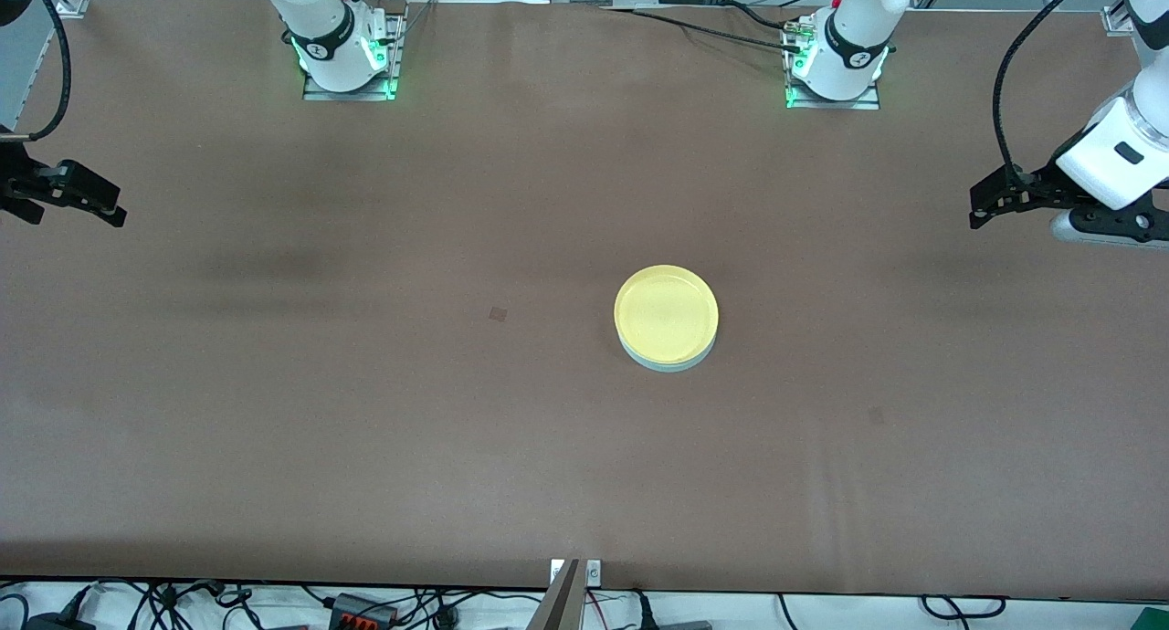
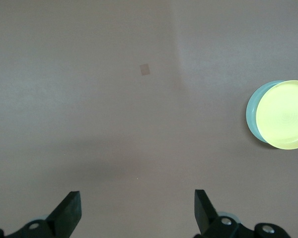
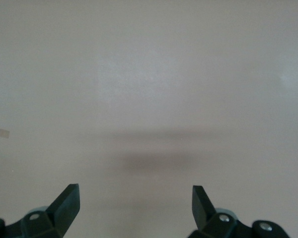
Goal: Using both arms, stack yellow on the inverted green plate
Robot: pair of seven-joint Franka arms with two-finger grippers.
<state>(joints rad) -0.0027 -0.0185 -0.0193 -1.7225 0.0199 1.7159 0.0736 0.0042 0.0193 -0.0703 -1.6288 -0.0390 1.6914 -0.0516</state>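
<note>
The yellow plate (image 1: 666, 313) sits squarely on the inverted green plate (image 1: 667, 361) mid-counter (image 1: 365, 429) (stacking looks finished), so left gripper (image 1: 979, 212) and right gripper (image 1: 114, 212) wait over their own ends, jaws wide open and empty.

You will find no readable text, label, brand name or number anywhere here: the yellow plate (image 1: 666, 312), the green plate (image 1: 669, 360) and the worktop (image 1: 365, 411) are all plain.
</note>
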